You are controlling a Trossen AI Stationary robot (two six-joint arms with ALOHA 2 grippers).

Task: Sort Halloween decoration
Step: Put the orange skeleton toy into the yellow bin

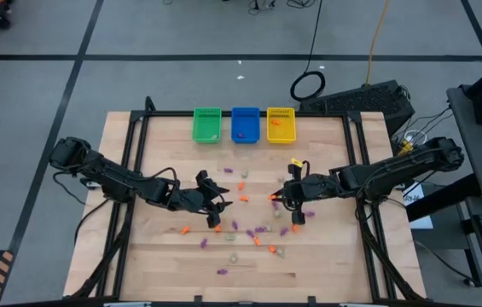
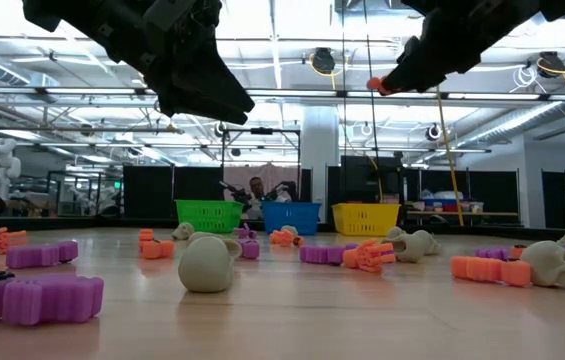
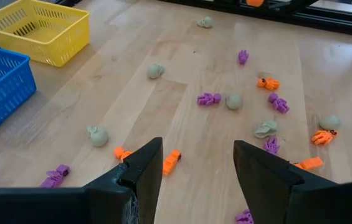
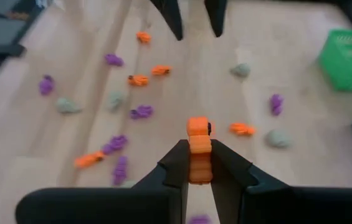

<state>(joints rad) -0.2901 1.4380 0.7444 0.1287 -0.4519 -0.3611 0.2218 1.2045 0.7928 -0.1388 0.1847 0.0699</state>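
Halloween decoration pcs, orange (image 4: 199, 151): one is clamped between the right gripper's (image 4: 199, 163) fingers, which are closed down to the pc's width. Same pc shows in low view as an orange tip (image 2: 375, 84) at the gripper end, held well above the table (image 1: 326, 264). High view puts the right gripper (image 1: 280, 198) right of table centre, arm reaching in from the right edge.

Left gripper (image 3: 197, 165): fingers (image 3: 146, 163) apart, wide gap, nothing between them. It hangs above the table surface, left of centre (image 1: 215, 207), arm coming in from the left edge. An orange pc (image 3: 172, 162) lies on the wood under the gap, not touched.

Remaining pcs (orange, purple, pale beige) lie scattered over the middle and near part of the table, e.g. purple pc (image 2: 37, 297) and beige skull-like pc (image 2: 207, 264) near the low cam.

Bins at far edge, side by side: green bin (image 1: 206, 124) left, blue bin (image 1: 245, 124) middle, yellow bin (image 1: 281, 124) right. Small items are visible in each; kind not clear.

Person (image 2: 255, 187) is visible in the room beyond the table.
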